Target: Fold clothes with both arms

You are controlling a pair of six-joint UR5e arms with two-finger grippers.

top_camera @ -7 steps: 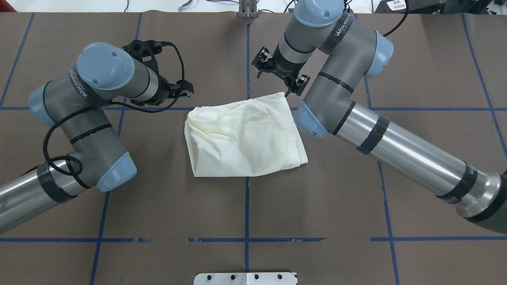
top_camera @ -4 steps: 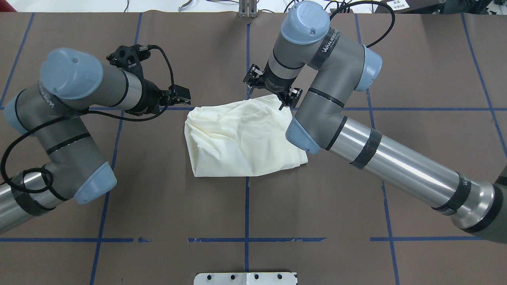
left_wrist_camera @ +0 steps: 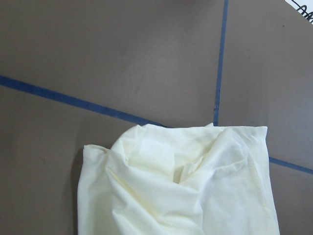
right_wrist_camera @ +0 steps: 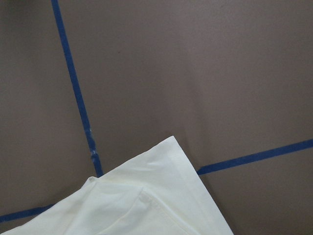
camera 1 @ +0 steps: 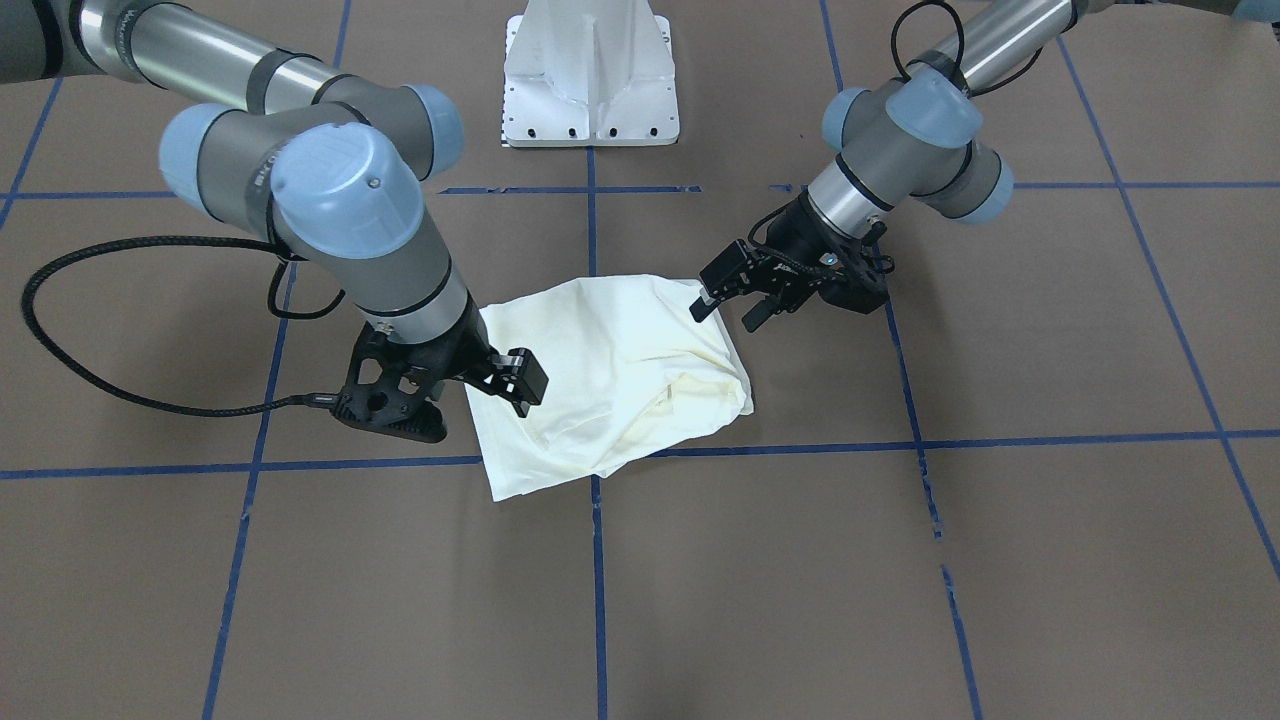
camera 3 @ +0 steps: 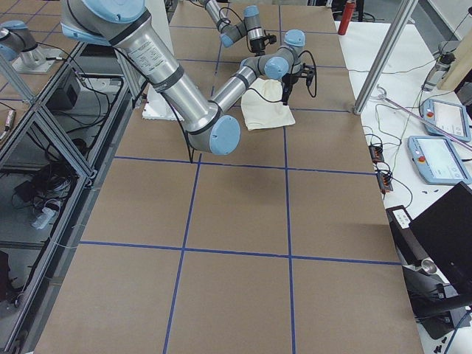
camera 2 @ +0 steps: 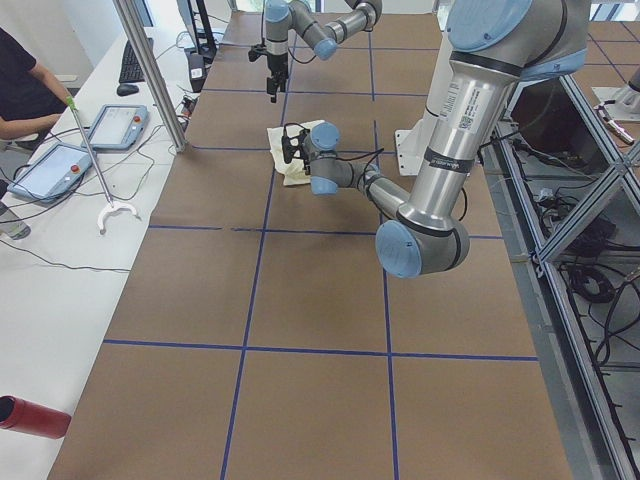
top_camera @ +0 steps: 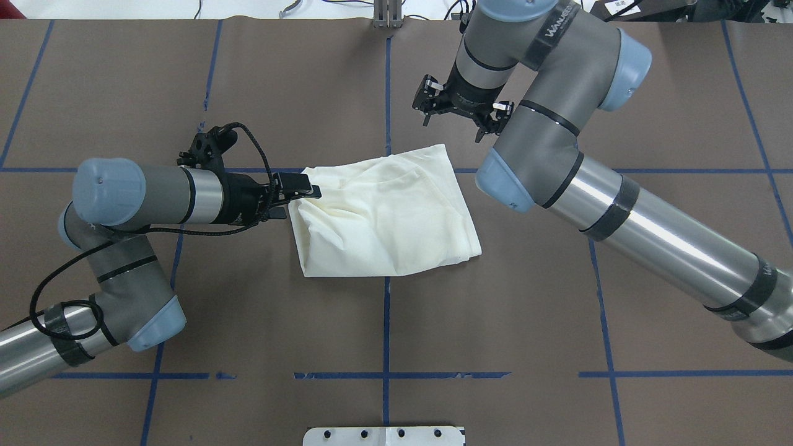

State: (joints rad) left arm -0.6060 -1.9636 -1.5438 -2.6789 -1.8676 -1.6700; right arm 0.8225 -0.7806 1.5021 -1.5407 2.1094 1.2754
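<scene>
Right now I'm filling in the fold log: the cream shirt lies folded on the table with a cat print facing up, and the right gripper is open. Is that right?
Not quite: no cat print shows. The shirt lies folded on the table with a plain cream side up, as the overhead view shows. The right gripper is indeed open.

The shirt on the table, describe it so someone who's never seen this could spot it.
Start at the brown table crossed by blue tape lines. Between the left arm and the right arm lies the shirt, a rumpled folded bundle. It is the only soft, cream-white thing there.
</scene>
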